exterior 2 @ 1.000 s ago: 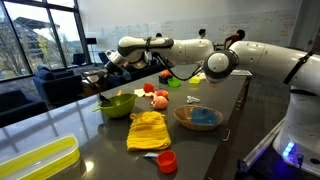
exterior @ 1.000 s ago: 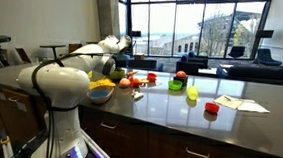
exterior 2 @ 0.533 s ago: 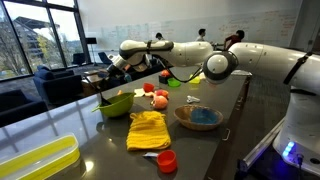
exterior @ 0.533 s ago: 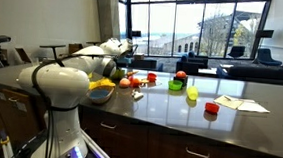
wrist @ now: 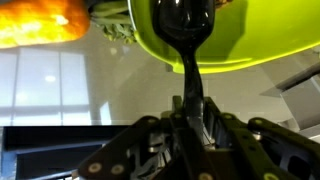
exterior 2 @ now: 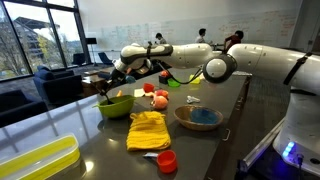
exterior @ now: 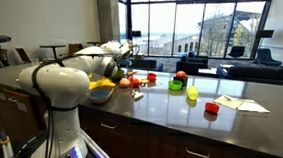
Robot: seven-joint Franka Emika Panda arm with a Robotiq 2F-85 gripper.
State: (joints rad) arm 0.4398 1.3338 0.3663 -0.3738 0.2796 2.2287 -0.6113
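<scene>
My gripper (wrist: 190, 112) is shut on the handle of a black spoon (wrist: 186, 30). The spoon's bowl end lies inside a lime-green bowl (wrist: 255, 45). In an exterior view the gripper (exterior 2: 113, 72) hangs just above the far rim of the green bowl (exterior 2: 118, 105), and the spoon (exterior 2: 104, 90) slants down into it. In an exterior view the gripper (exterior: 126, 54) sits behind the robot's white arm, and the bowl is mostly hidden. A yellow cloth (exterior 2: 148, 130) lies next to the bowl.
A brown bowl with a blue inside (exterior 2: 198, 118), a red cup (exterior 2: 167, 160) and peach-coloured fruit (exterior 2: 157, 98) stand on the dark counter (exterior 2: 215, 150). A yellow tray (exterior 2: 35, 160) lies at the front. A green cup (exterior: 192, 92), a red cup (exterior: 212, 108) and papers (exterior: 242, 103) lie further along.
The gripper has come down a little towards the green bowl, with the spoon still in it. Nothing else has moved.
</scene>
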